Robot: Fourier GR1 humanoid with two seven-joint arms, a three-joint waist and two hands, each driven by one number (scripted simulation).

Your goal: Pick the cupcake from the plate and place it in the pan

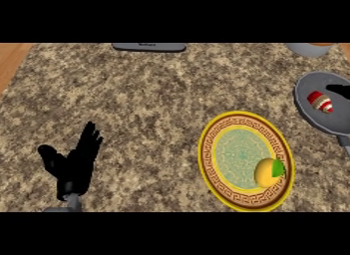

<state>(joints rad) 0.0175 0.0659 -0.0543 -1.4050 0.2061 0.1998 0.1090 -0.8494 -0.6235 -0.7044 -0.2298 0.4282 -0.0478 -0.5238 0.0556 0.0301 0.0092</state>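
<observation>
Cupcake [321,102] lying tipped inside pan [310,115] at right — off plate [208,154]. Right hand [347,92] just beside cupcake, finger state unclear. Left hand [78,162] released, resting at lower left, fingers up.

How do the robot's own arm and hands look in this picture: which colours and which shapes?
The left hand is matt black, with slim fingers and a thumb, on a short grey forearm. Of the right hand only a black shape shows at the picture's right edge. No cables or markings are visible.
</observation>
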